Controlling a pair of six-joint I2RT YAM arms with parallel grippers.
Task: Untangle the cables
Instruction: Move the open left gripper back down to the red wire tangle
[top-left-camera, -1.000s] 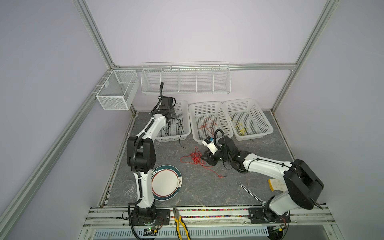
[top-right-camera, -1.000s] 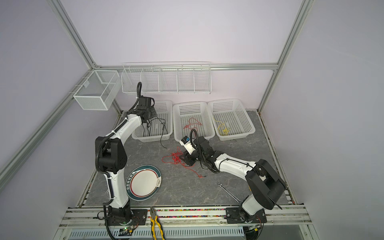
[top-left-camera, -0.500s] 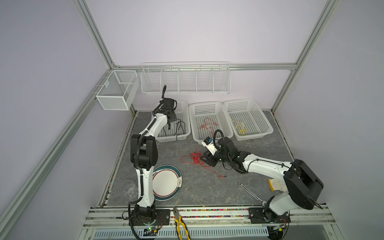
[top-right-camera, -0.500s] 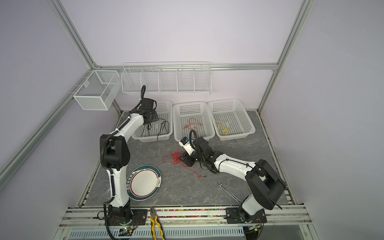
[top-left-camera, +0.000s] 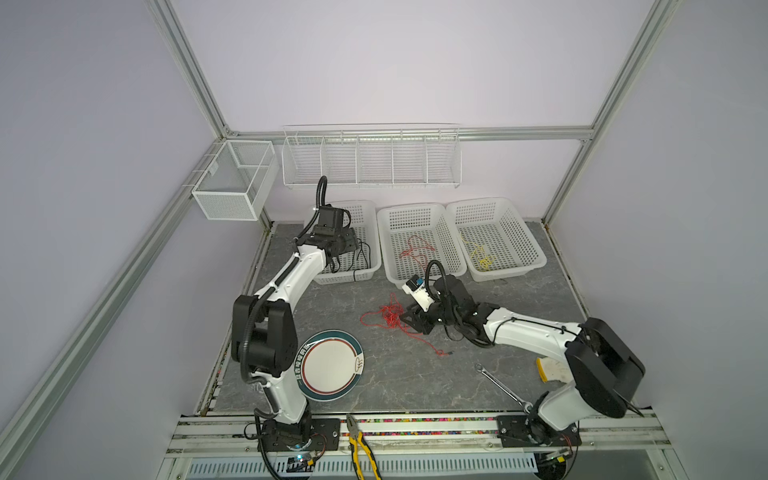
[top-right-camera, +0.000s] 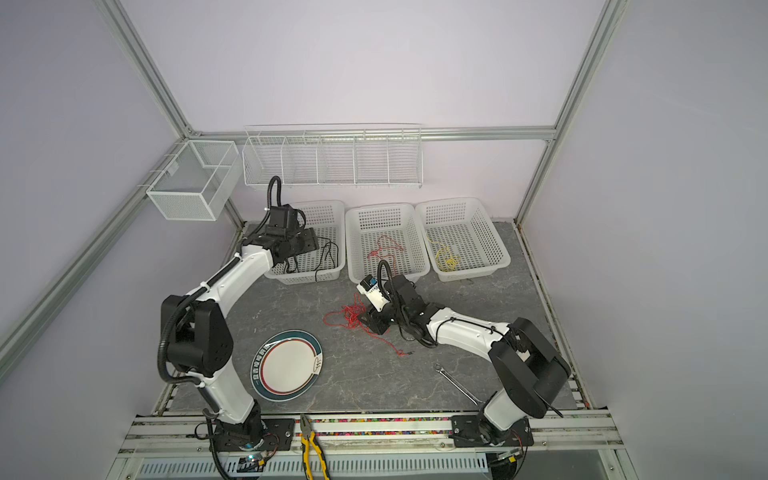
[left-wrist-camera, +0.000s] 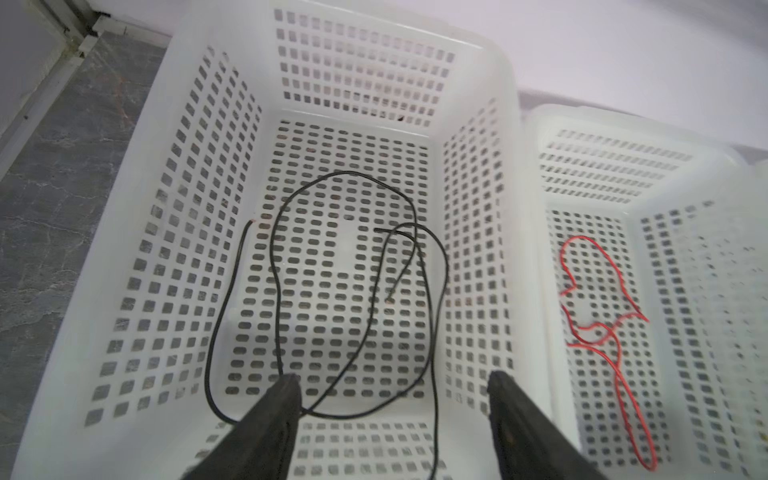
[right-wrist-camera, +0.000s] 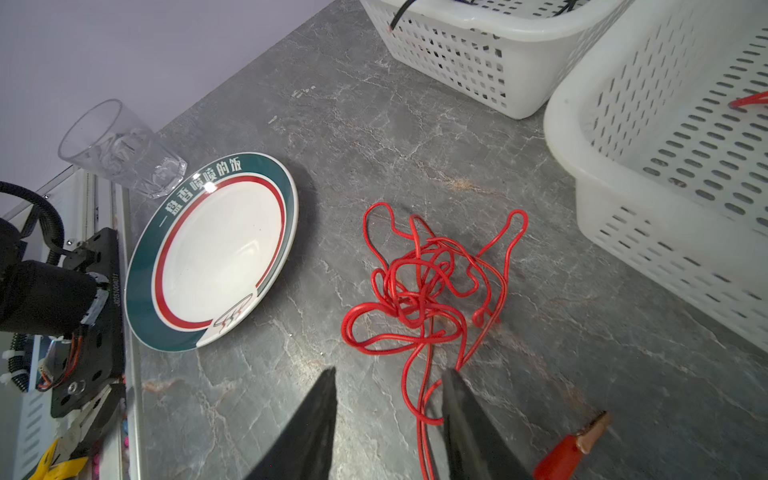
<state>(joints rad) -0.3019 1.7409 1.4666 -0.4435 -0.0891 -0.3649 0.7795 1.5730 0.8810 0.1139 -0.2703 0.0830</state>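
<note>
A black cable (left-wrist-camera: 349, 172) lies in a basket (left-wrist-camera: 357, 75) under the left gripper's (left-wrist-camera: 392, 378) parted jaws, with a red strand (left-wrist-camera: 598, 323) and a yellow strand (top-left-camera: 484, 262) binned alongside. A red tangle (right-wrist-camera: 415, 291) on the tabletop (right-wrist-camera: 415, 124), between the right gripper's (right-wrist-camera: 390, 372) spread jaws, awaits untangling.

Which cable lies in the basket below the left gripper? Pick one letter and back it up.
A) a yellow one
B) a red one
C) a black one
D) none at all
C: in the left wrist view the black cable lies in loose loops on the floor of the basket below the open left gripper.
</note>
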